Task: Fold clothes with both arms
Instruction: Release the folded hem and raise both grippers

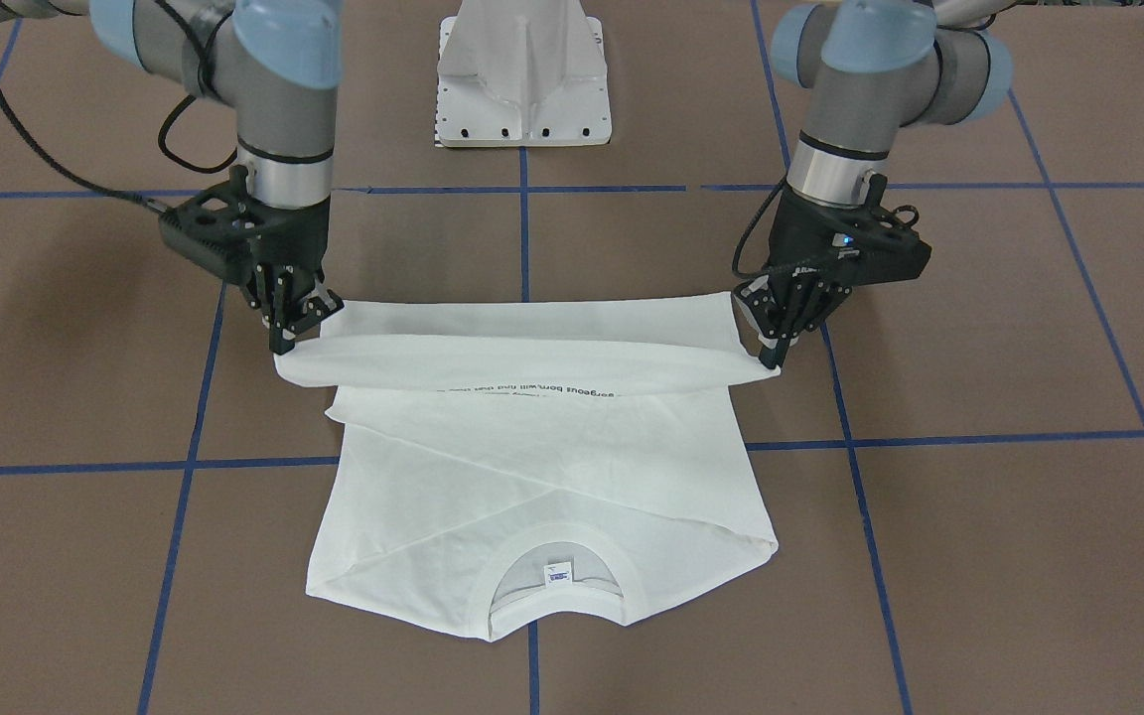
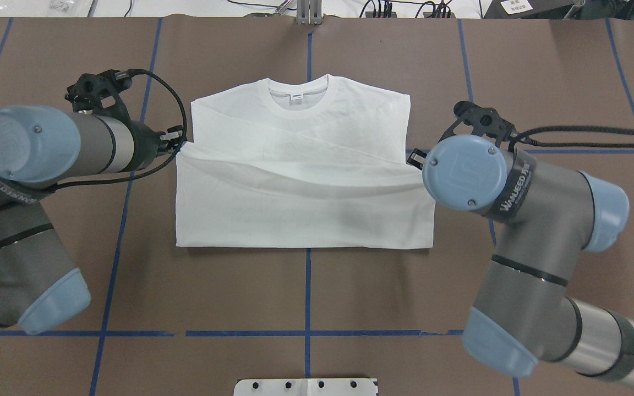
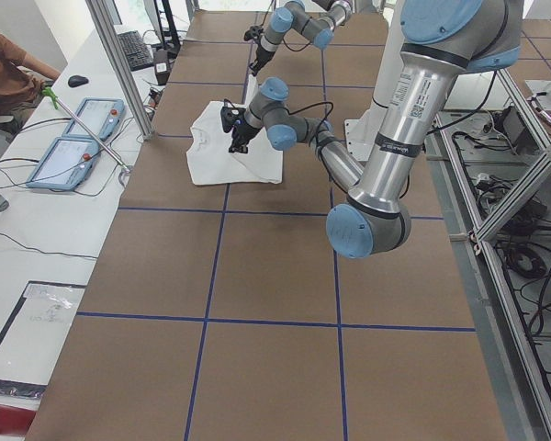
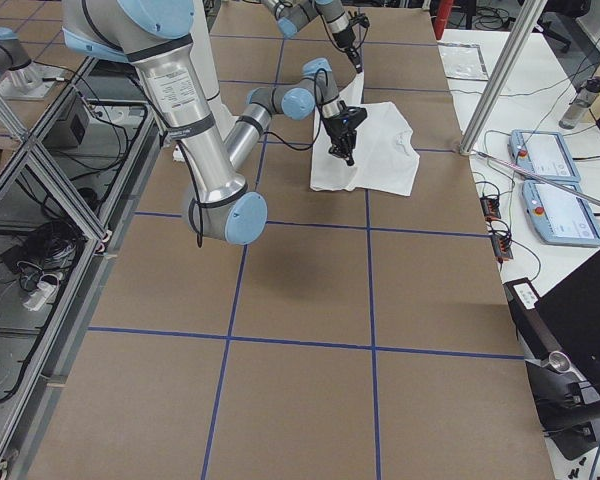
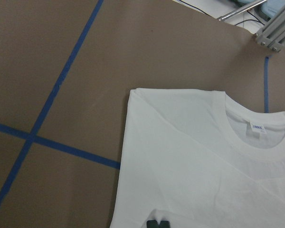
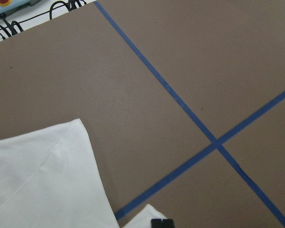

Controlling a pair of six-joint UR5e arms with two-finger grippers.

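The white long-sleeved T-shirt [image 1: 532, 487] [image 2: 295, 203] lies flat on the brown table, collar [image 1: 557, 541] away from the robot and sleeves folded inward. Its hem edge is raised and doubled over toward the collar, showing a line of black text [image 1: 532, 390]. My left gripper [image 1: 776, 348] [image 2: 181, 144] is shut on one hem corner. My right gripper [image 1: 284, 338] is shut on the other. In the overhead view the right gripper is hidden under its wrist joint. Both wrist views show shut fingertips [image 5: 157, 223] [image 6: 161, 222] at the bottom edge, over white cloth [image 5: 194, 180] [image 6: 38, 180].
The white pedestal base [image 1: 524, 89] [image 2: 306, 386] stands at the robot's side of the table, behind the shirt. Blue tape lines [image 1: 522, 238] grid the brown surface. A person [image 3: 5, 69] sits at a side desk with tablets [image 3: 73, 138] beyond the far table edge.
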